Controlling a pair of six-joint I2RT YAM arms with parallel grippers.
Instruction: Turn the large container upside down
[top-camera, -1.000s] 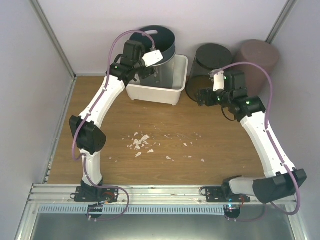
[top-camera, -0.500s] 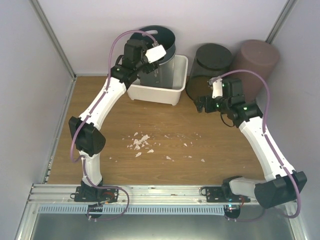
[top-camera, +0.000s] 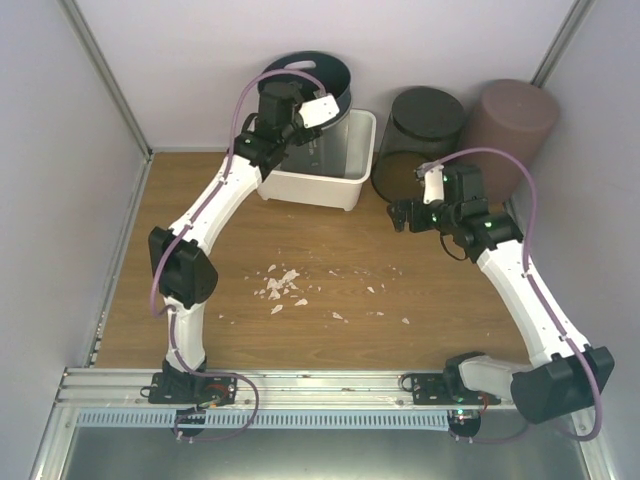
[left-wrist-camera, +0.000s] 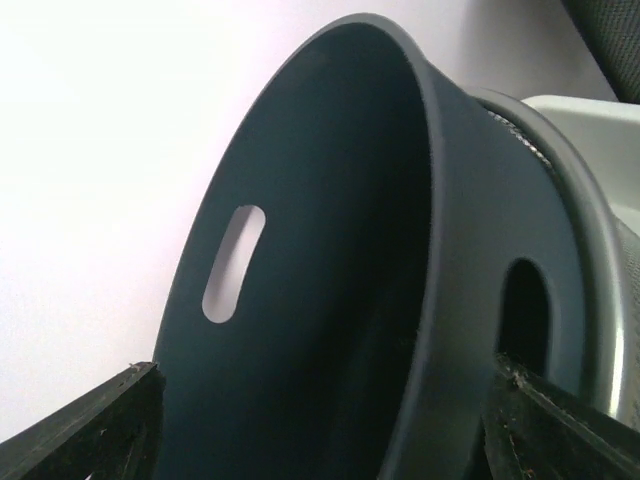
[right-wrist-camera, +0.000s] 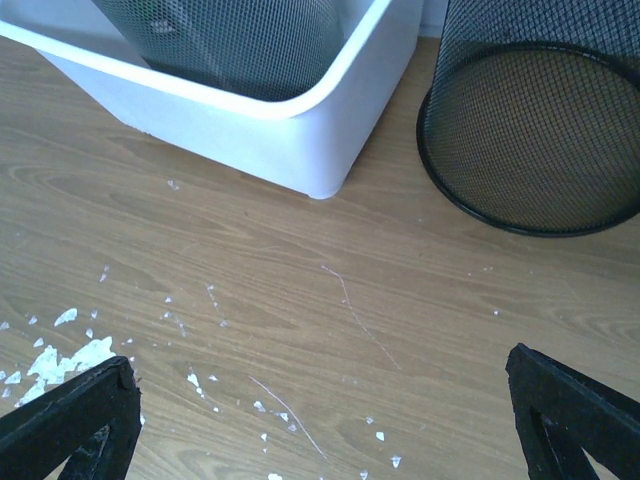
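While left claw (left-wrist-camera: 322, 372) and right claw (right-wrist-camera: 318, 358) gape, one container (left-wrist-camera: 320, 300) sits over one tub (right-wrist-camera: 250, 130).

**A robot test cell in a lab, no question**

We're looking into a boxed-in robotics bench. Plain pale wall panels (top-camera: 50, 200) close it in on three sides, with bare aluminium posts (top-camera: 107, 75) running up the back corners. The work surface is a wood-grain tabletop (top-camera: 330, 240). Along its near edge runs a slotted metal rail (top-camera: 330, 383), and two white-and-black robot arms are bolted to it: the left arm (top-camera: 215, 195) and the right arm (top-camera: 530, 285). Purple cables (top-camera: 535, 150) loop off each. Test props stand at the back: a dark plastic tub (top-camera: 335, 72), a white bin (top-camera: 305, 185), a black mesh wastebasket (top-camera: 425, 125) and a brown cylindrical bin (top-camera: 520, 115). White chips and scratches mark the wood.
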